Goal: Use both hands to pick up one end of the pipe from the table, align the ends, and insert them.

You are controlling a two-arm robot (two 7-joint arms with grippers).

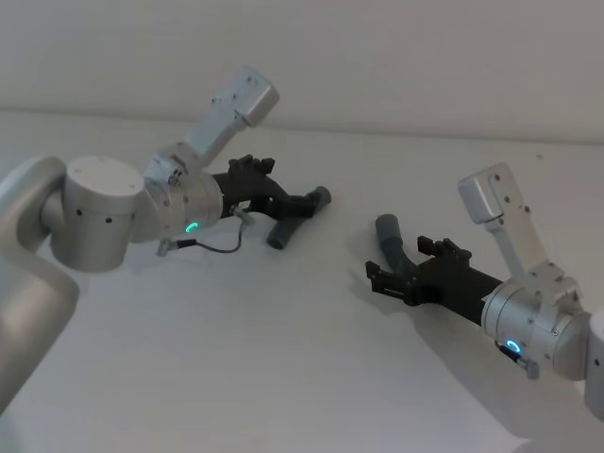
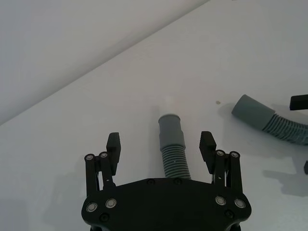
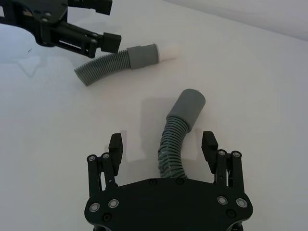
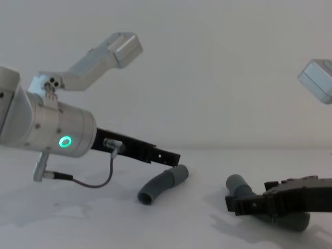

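Observation:
Both pipe pieces lie on the white table. The shorter curved piece has a ribbed body and a grey collar. My left gripper is open with a finger on each side of it, hovering just above it in the chest view. The ribbed hose ends in a smooth, wider grey cuff. My right gripper is open and straddles the hose low over the table. The two pieces lie apart, the short piece left of the hose.
A pale wall rises behind the table's far edge. A thin black cable hangs from the left wrist near the surface. Bare white table lies between the two pieces and towards the front.

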